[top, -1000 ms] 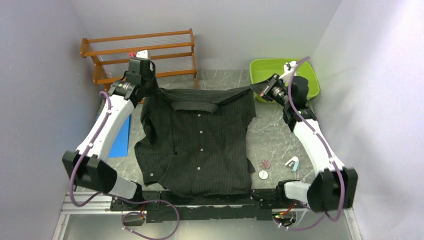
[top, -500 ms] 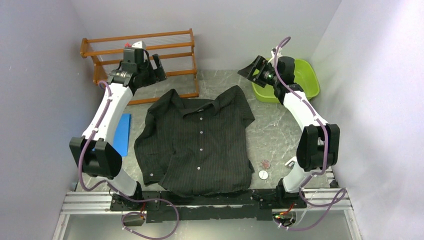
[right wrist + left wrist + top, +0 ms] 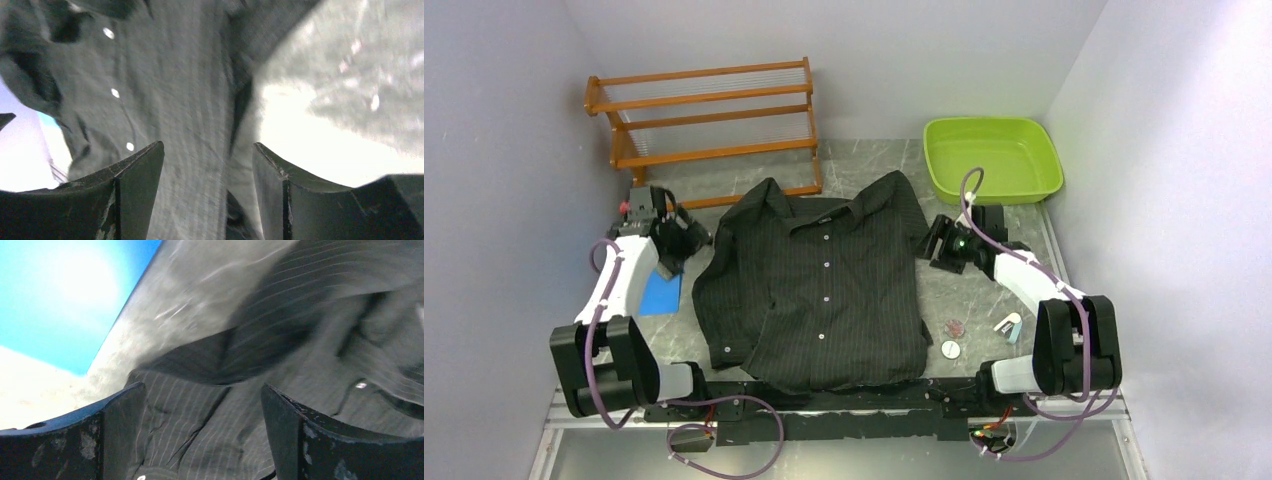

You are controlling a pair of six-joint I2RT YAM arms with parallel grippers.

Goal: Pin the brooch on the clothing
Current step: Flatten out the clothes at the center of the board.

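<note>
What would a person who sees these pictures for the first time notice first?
The black pinstriped shirt, spread flat with its buttons up, fills the middle of the table. The left pincer and the right pincer, both open, flank its shoulders. Behind it stand a bright green tub at the far right and a wooden rack at the far left.
</note>
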